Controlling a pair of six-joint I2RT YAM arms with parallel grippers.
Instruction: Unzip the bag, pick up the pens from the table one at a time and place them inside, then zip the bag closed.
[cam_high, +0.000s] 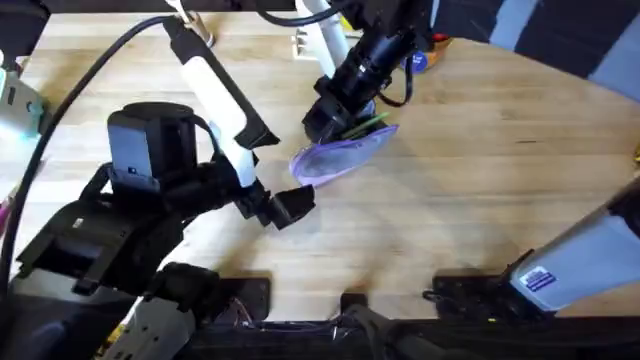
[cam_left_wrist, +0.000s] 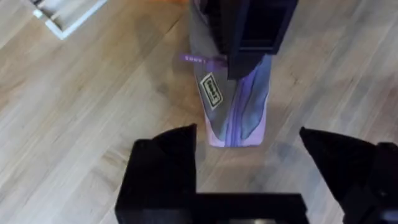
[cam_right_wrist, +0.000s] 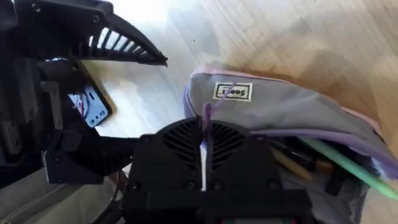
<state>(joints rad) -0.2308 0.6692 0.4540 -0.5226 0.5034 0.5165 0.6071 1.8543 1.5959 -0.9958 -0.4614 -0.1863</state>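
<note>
The overhead camera looks down and forward over both arm bases across the bench (cam_high: 480, 180). The left wrist camera faces the bag (cam_left_wrist: 239, 106) end-on from nearby. The right wrist camera sits right above the same bag (cam_right_wrist: 292, 112), which all three views share.

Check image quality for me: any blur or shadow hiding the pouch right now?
Overhead: the right arm covers part of the bag. Left wrist: the bag and its label are sharp. Right wrist: the right gripper sits dark in front; the green pen is soft but readable.
</note>
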